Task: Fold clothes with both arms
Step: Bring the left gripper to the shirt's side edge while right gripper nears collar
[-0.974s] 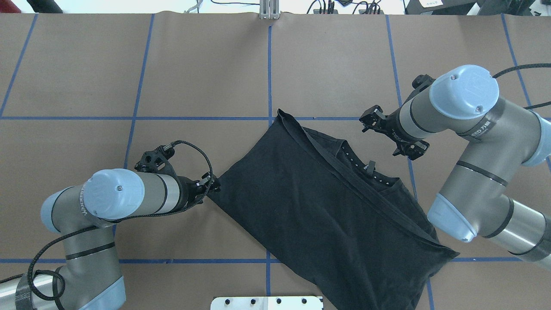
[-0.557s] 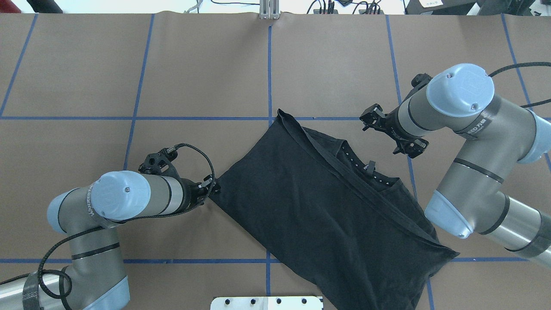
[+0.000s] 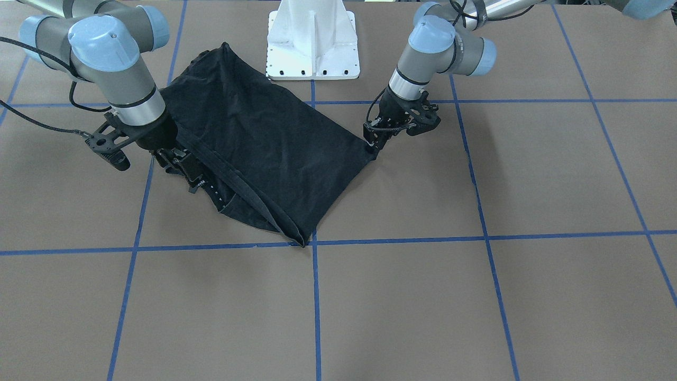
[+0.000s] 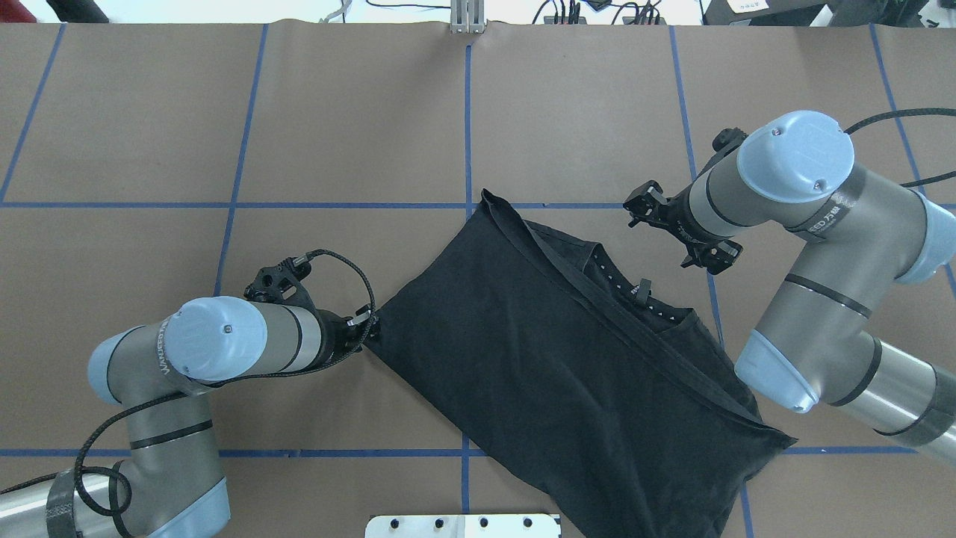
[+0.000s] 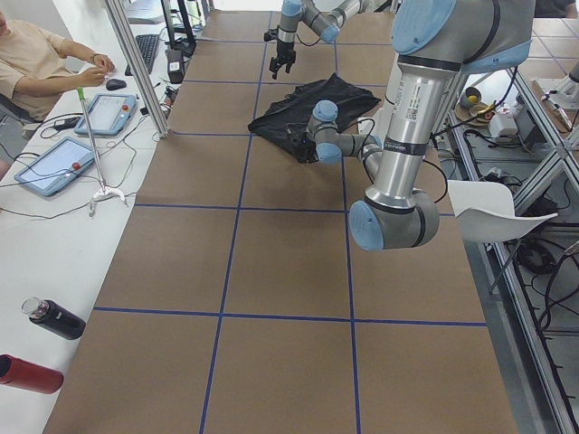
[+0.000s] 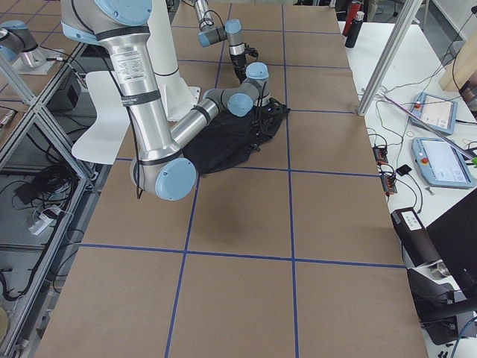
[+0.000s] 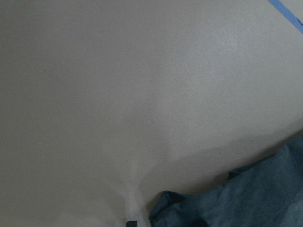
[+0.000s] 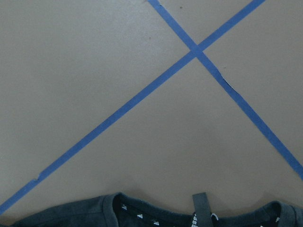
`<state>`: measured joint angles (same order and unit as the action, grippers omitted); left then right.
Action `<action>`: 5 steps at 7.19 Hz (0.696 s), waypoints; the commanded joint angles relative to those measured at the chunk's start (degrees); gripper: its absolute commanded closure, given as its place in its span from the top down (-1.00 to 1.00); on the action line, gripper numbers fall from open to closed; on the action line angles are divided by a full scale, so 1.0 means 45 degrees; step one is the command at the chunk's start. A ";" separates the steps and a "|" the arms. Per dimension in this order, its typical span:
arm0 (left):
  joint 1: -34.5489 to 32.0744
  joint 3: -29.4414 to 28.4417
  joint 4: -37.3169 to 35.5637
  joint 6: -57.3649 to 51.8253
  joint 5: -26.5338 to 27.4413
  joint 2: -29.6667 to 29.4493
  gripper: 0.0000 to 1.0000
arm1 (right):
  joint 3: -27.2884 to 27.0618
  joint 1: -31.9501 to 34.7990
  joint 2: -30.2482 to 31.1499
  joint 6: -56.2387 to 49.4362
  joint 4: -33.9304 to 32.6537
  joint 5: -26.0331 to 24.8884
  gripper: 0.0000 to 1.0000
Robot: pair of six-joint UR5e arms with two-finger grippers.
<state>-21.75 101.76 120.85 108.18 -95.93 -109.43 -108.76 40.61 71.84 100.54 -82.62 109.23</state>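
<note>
A black T-shirt (image 4: 538,351), doubled over with no print in view, lies slantwise on the brown table (image 4: 336,112) at the middle of the robot-side edge. Its nearest part runs past the white pedestal base (image 4: 463,525), and its bulk leans towards the table's right end. A little farther in, the left gripper (image 4: 371,326) sits low at the shirt's pointed corner that faces the table's left end. Its fingers are about half open and closing on that corner, probably so it can be lifted and carried over for the next fold. Farther still, the right gripper (image 3: 177,161) hangs by the collar (image 4: 650,302). Black against black cloth, it is wide open; it looks placed to take that side as the partner grasp. Compared with a second ago, the left arm (image 4: 216,340) has swung its elbow a little towards the shirt, and its gripper has come down slightly. The right arm (image 4: 795,157) has barely shifted, and the shirt lies unchanged.
</note>
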 commanded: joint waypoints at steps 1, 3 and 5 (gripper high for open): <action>-0.0049 0.0080 0.0000 0.0042 0.0009 0.0002 -1.00 | 0.0009 -0.0001 -0.0007 0.0021 -0.0019 -0.0015 1.00; -0.0728 0.0276 -0.0019 -0.0171 -0.0030 0.0001 -1.00 | -0.0010 -0.0001 -0.0085 0.0080 -0.0020 -0.0015 1.00; -0.2421 -0.0382 0.0077 -0.2756 -0.0088 -0.0463 -1.00 | -0.0088 -0.0001 -0.0261 0.0099 -0.0117 0.0063 1.00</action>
<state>-27.69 101.96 120.91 102.55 -96.11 -110.10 -108.93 40.60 70.98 100.91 -82.96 109.28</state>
